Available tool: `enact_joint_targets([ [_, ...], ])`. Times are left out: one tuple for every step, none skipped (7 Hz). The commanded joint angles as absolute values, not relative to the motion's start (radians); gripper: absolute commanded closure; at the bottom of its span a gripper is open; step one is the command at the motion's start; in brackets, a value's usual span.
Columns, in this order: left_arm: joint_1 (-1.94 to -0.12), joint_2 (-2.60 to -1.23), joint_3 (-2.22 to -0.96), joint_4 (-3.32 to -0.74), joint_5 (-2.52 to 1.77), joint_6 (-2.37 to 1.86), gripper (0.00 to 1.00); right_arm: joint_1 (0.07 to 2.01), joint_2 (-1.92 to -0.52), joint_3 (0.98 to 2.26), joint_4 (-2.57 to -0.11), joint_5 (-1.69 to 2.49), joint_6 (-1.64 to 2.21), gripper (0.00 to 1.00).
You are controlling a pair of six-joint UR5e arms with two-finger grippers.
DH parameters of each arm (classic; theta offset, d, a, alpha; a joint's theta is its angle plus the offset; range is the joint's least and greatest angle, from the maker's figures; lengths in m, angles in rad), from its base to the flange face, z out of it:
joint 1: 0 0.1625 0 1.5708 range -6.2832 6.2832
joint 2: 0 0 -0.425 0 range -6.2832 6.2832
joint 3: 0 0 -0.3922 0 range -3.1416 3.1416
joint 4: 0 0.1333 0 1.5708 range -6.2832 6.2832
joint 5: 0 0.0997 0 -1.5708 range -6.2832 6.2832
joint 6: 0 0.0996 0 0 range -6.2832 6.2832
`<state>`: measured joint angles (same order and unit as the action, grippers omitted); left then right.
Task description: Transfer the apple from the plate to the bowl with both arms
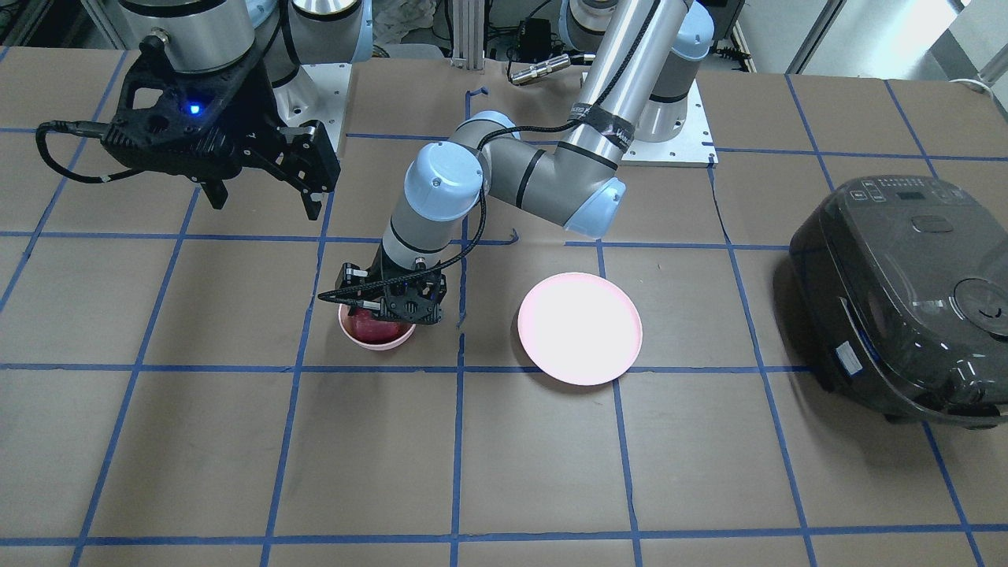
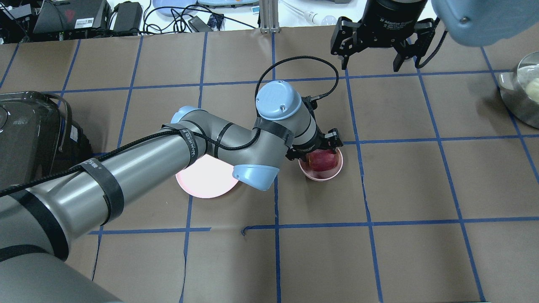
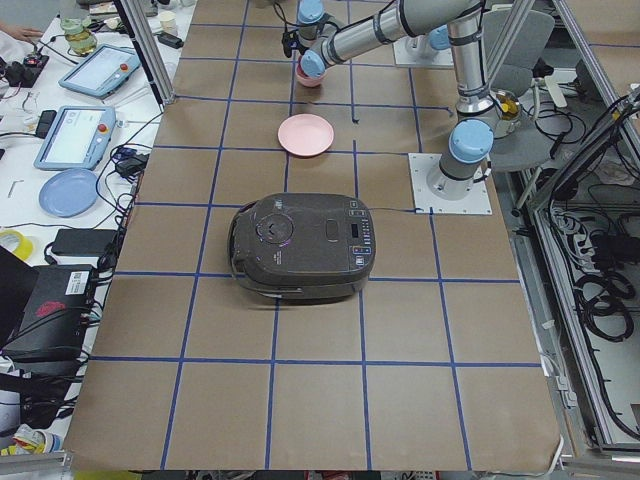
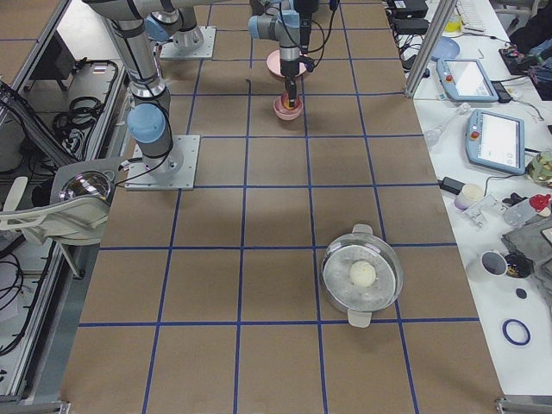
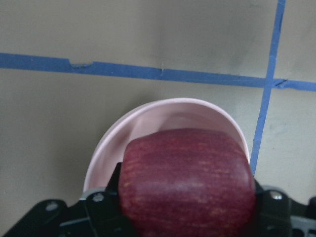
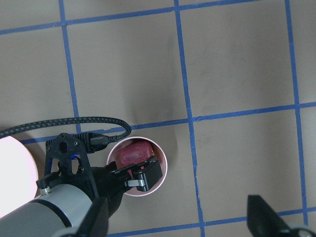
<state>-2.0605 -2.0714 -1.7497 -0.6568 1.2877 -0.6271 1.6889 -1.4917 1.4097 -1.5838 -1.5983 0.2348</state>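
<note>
The dark red apple (image 2: pixel 323 160) is inside the small pink bowl (image 2: pixel 322 176), between the fingers of my left gripper (image 1: pixel 386 307). The left wrist view shows the apple (image 5: pixel 187 182) filling the space between the jaws, with the bowl (image 5: pixel 148 118) around and below it. The jaws are opening around it. The wide pink plate (image 1: pixel 579 328) lies bare beside the bowl, partly under the left arm in the overhead view (image 2: pixel 202 185). My right gripper (image 2: pixel 370 63) hangs high over the table's far side, open and empty, looking down on the bowl (image 6: pixel 160 173).
A black rice cooker (image 1: pixel 906 291) stands at the left arm's end of the table. A metal pot (image 4: pixel 362 276) holding a pale ball sits at the right arm's end. Blue tape lines grid the brown table.
</note>
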Motion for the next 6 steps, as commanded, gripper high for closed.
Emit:
enact_joint_targets([
  [-2.05,-2.027,-1.746,-0.652,1.322,-0.611,0.0,1.689,-1.497,1.407,-1.611,-1.601,0.25,0.0],
  [-2.036,-2.002,-1.753,-0.664,1.325,-0.609,0.0,1.689,-1.494,1.407,-1.659,-1.592,0.245,0.0],
  [-1.972,-1.982,-1.762,-0.684,1.321,-0.545,0.0,1.689,-1.488,1.413,-1.672,-1.594,0.23,0.0],
  [-1.898,-1.955,-1.797,-0.757,1.324,-0.391,0.0,1.686,-1.488,1.413,-1.677,-1.606,0.159,0.0],
  [-1.82,-1.918,-1.833,-0.806,1.354,-0.232,0.0,1.675,-1.491,1.407,-1.637,-1.624,0.105,0.0],
  [-1.728,-1.878,-1.827,-0.893,1.356,-0.197,0.0,1.683,-1.499,1.398,-1.564,-1.628,0.103,0.0],
])
